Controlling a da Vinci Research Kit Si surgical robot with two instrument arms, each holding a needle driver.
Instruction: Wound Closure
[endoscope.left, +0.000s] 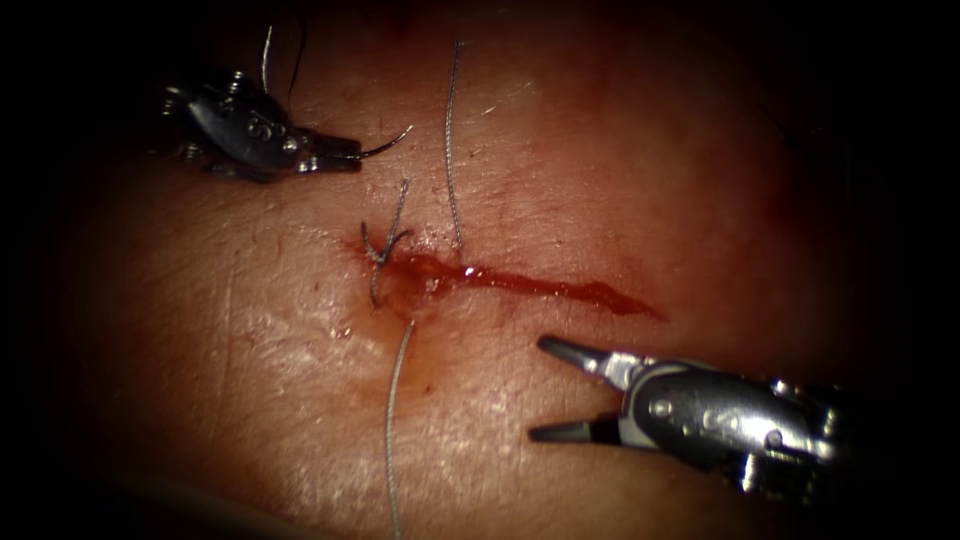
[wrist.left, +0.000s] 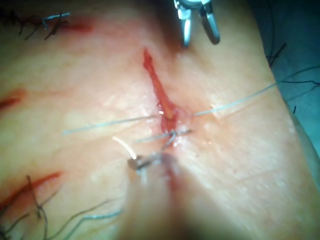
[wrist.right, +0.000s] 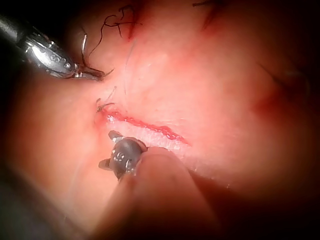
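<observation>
In the upper left of the endoscope frame the left tool (endoscope.left: 335, 150) has its fingers closed on the needle (endoscope.left: 385, 146), gripping it partway along the curve so that the pointed end juts out to the right of the tips while the rest of the arc rises up behind the tool body. The needle is down at the skin surface, held well above and to the left of the cut (endoscope.left: 560, 285); my judgement is that it is being set down there while the thread lies slack.

The right tool (endoscope.left: 555, 390) sits in the lower right of the frame with its fingers spread wide and nothing between them (the two tips point left, toward the thread). It is below the cut and near it, not touching the tissue as far as I can tell.

At the left end of the cut a knot with short cut ends (endoscope.left: 385, 250) sits in the tissue, with red fluid (endoscope.left: 600, 293) trailing right along the cut. Just right of the knot the thread (endoscope.left: 450, 150) enters the tissue and runs up the frame; another length leaves below the knot and runs to the bottom edge, passing left of the open fingers, apart from them
</observation>
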